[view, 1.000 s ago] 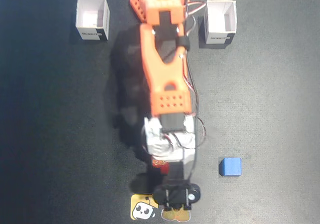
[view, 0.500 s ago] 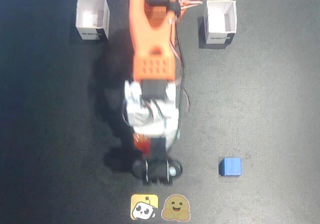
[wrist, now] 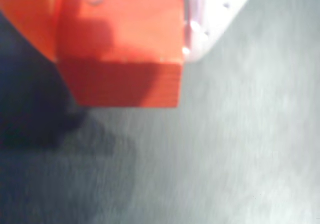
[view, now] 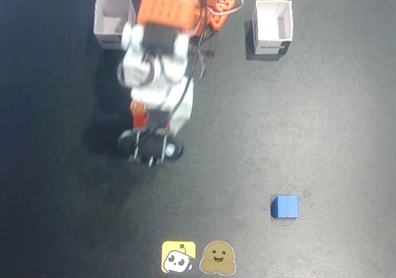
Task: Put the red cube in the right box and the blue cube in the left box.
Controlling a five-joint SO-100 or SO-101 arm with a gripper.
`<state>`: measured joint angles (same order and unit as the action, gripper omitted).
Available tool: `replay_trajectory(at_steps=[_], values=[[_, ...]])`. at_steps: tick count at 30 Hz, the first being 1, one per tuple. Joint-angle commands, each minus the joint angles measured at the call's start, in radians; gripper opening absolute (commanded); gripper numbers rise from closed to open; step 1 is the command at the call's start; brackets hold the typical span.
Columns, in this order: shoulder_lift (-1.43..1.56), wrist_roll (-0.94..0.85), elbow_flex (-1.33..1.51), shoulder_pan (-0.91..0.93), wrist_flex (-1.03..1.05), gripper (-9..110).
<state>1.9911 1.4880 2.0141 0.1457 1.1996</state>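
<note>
The red cube fills the top of the wrist view, clamped between an orange finger and a white finger. My gripper is shut on it, above the dark mat. In the fixed view only a sliver of the red cube shows beneath the arm's white wrist; the gripper is mostly hidden there, below and slightly right of the left box. The blue cube lies alone at the lower right. The right box stands open at the upper right.
Two cartoon stickers lie at the mat's bottom edge. The orange arm overlaps the left box's right side. Cables loop near the base at the top.
The arm has drawn back from the bottom edge, moving up and to the left in the fixed view with the red cube held. The blue cube has not moved.
</note>
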Motion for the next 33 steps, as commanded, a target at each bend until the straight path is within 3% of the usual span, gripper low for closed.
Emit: replay_trajectory(at_steps=[1, 13, 33], values=[[0.092, -0.006, -0.002, 0.038, 0.054, 12], [0.380, -0.075, 0.175, 0.345, 0.186, 12], [0.540, -0.209, 0.293, 0.896, 0.258, 13]])
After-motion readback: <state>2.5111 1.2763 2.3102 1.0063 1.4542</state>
